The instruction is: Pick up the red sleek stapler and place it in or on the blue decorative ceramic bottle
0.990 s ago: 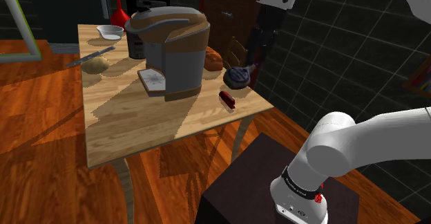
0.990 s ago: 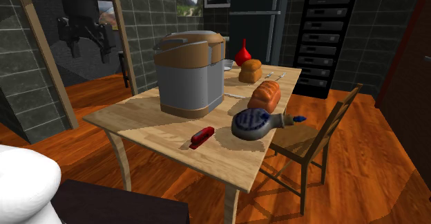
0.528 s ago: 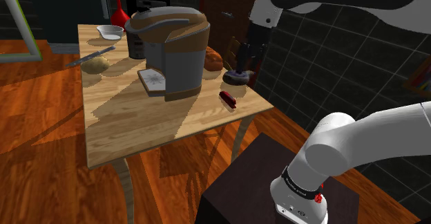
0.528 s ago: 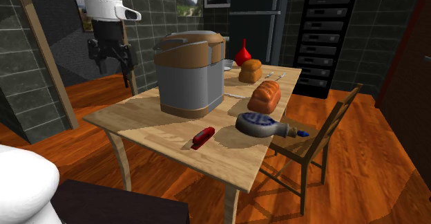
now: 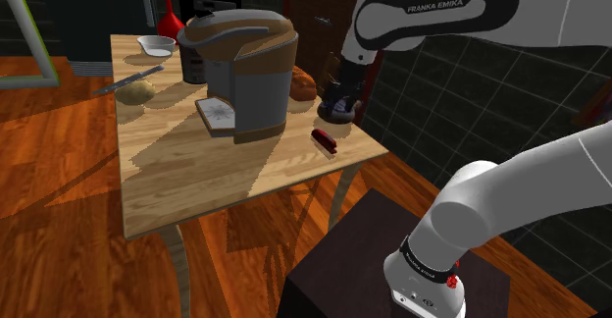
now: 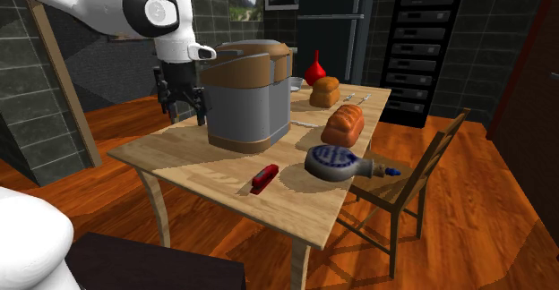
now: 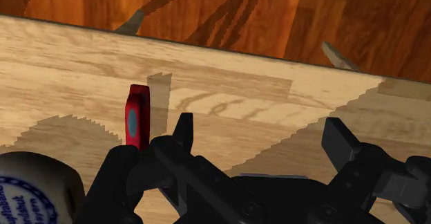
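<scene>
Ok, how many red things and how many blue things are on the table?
Red: 2, the stapler and the vase.
Blue: 1, the bottle lying on its side.
Total: 3.

In the shoulder view the tool (image 5: 340,98) covers most of the blue bottle (image 5: 331,116), its neck hidden. In the wrist view the frame edge cuts the bottle off, and one finger (image 7: 181,138) hides the near end of the red stapler (image 7: 137,117).
</scene>
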Controlling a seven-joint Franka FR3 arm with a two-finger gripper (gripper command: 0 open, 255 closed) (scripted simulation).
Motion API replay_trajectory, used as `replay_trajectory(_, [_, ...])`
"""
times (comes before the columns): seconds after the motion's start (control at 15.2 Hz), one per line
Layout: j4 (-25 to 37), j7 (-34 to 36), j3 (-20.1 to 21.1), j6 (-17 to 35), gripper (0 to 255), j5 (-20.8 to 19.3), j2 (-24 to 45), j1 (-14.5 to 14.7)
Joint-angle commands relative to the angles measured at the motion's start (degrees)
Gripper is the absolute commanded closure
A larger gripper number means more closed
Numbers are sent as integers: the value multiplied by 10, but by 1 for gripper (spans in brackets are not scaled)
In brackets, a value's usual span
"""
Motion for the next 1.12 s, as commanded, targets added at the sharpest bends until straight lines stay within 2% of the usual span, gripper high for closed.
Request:
replay_trajectory(0.0, [-4, 1, -6, 42, 0, -5, 33, -7])
replay_trajectory(0.53, [9, -1, -36, 182, 0, -16, 171, -34])
replay_trajectory(1.06, [66, -14, -66, 296, 0, -2, 327, -59])
